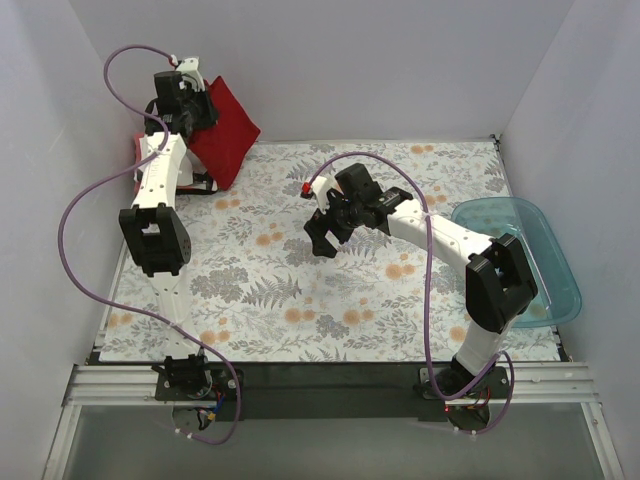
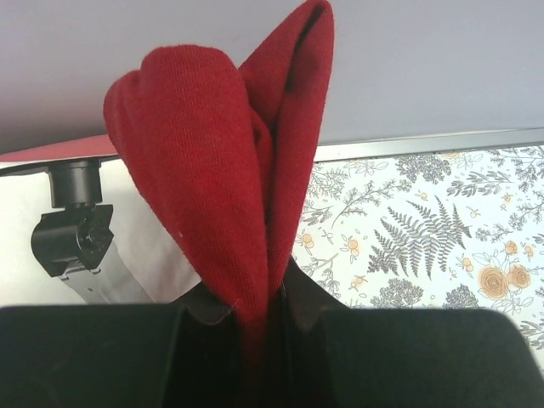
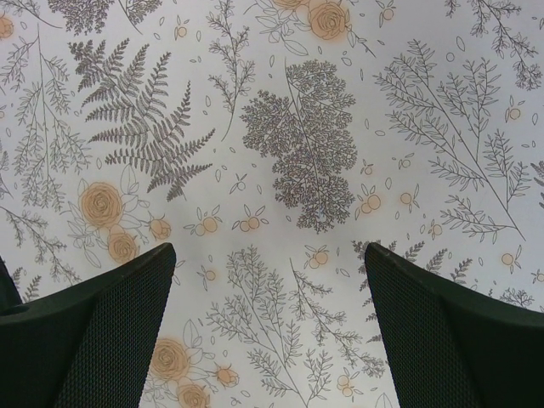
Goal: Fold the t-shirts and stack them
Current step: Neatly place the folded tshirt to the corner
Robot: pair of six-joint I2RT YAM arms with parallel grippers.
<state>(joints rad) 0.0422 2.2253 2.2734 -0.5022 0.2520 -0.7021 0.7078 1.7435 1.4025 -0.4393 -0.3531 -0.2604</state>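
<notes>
The dark red t-shirt hangs bunched at the far left corner, lifted off the table. My left gripper is shut on a fold of it. In the left wrist view the red cloth rises out of the closed left gripper. A reddish-pink edge and a bit of white cloth with black print peek out beside the left arm, mostly hidden. My right gripper is open and empty above the middle of the table; in its wrist view the right gripper shows only patterned cloth between its fingers.
The grey floral table cloth covers the table. A translucent teal tub sits at the right edge behind the right arm. White walls close in the back and both sides.
</notes>
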